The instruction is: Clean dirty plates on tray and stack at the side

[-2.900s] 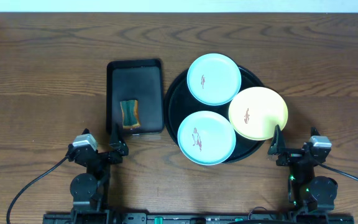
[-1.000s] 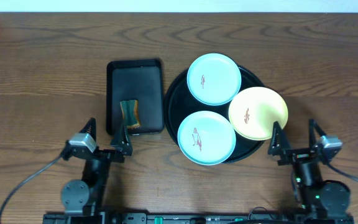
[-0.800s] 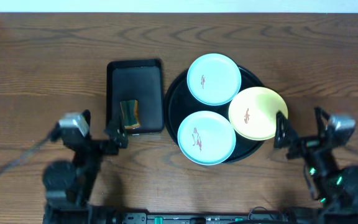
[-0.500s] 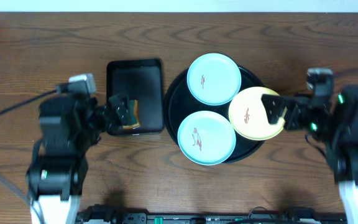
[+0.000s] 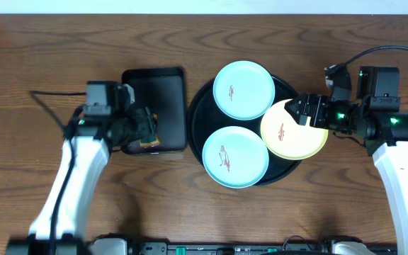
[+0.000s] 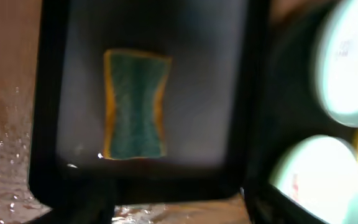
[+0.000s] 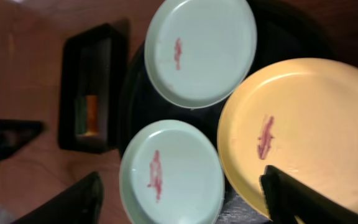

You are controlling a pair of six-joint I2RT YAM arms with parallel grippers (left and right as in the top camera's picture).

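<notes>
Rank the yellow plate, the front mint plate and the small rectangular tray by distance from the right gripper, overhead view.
1. Yellow plate: directly beneath the right gripper.
2. Front mint plate: to the gripper's left, on the round tray.
3. Rectangular tray: far left, beyond the round tray.

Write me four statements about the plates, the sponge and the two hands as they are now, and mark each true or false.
1. The far blue plate, the near blue plate and the yellow plate all lie on the round black tray. True.
2. The yellow plate is clean. False: a reddish smear marks its centre.
3. The sponge lies in the rectangular black tray. True.
4. The right hand is over the sponge. False: it is over the yellow plate; the left hand is over the sponge.
</notes>
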